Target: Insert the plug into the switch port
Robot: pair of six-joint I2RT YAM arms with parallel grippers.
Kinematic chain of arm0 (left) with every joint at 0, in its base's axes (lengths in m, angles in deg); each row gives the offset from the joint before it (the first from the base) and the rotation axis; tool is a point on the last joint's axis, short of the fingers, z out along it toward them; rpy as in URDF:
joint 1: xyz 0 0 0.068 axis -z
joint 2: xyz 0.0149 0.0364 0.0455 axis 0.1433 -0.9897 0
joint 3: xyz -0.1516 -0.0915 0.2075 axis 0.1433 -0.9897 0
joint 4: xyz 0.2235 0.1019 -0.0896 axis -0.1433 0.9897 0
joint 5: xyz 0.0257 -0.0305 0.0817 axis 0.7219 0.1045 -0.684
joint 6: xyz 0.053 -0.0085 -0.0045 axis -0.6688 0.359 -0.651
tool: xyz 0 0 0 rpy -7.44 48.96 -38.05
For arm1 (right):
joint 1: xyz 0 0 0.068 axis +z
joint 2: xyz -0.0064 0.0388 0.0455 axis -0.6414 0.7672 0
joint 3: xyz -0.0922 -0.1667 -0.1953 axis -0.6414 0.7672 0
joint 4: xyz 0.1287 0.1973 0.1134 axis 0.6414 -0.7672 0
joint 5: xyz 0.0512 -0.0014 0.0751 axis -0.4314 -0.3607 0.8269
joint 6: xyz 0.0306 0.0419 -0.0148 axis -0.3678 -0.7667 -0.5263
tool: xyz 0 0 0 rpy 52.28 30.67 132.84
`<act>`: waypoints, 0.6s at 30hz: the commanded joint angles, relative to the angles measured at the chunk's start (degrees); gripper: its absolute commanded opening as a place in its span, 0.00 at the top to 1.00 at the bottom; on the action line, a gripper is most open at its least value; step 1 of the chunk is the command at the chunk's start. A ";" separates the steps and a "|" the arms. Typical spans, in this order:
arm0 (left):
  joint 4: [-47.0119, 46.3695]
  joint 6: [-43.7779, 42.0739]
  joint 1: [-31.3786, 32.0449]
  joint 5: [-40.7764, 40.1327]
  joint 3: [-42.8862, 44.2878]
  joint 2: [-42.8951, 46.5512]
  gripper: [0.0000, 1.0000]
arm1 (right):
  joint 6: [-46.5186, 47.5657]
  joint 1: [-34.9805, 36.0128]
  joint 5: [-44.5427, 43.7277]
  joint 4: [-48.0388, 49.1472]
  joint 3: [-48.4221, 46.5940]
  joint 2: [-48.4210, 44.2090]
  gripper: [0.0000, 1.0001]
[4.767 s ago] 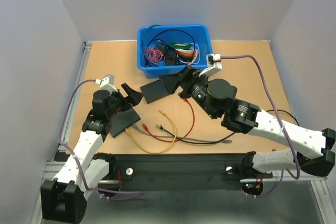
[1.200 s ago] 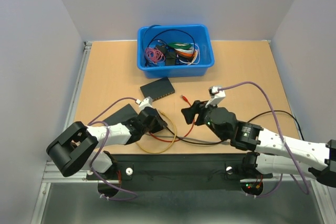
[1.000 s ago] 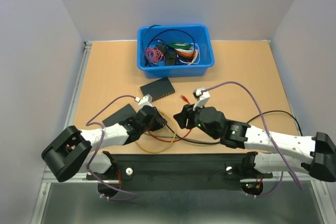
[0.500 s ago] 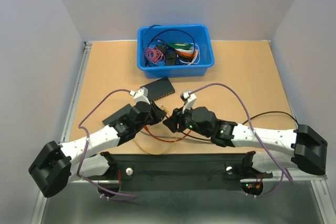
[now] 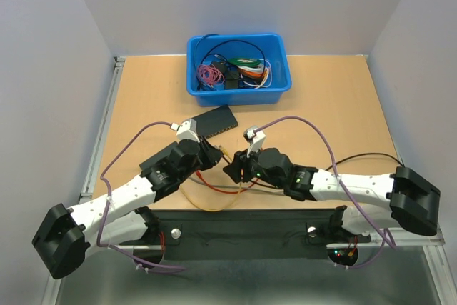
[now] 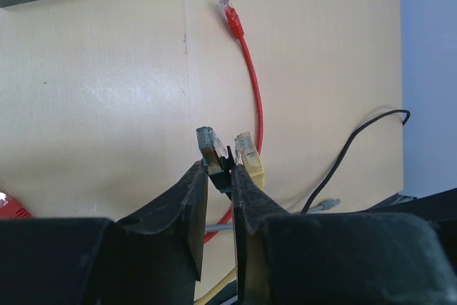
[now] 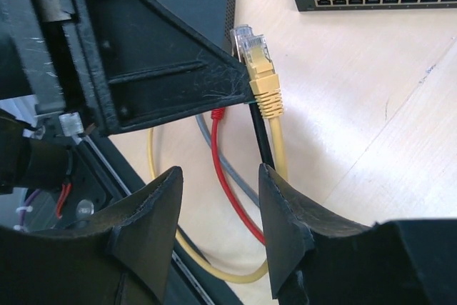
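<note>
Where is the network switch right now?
In the top view the switch lies left of centre, just in front of the blue bin, a little beyond the plug held in the left tool.

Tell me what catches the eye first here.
Mid-scene, the left gripper pinches a plug beside a yellow plug, nose to nose with the open right gripper. Behind them lies the black switch, then a blue bin of tangled cables.

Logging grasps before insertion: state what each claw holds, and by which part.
Left claw pinches the black cable's plug by its boot, just behind the connector. Right claw is open, holding nothing.
</note>
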 commanded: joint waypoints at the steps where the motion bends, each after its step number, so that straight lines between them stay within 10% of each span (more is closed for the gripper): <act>1: -0.57 -0.46 0.17 0.00 2.46 1.31 1.00 | 2.18 -0.72 -0.82 4.69 -2.29 2.71 0.48; 18: -0.04 -0.90 0.17 0.62 1.41 3.77 1.00 | 5.35 -4.15 -0.03 9.52 -5.72 9.75 0.48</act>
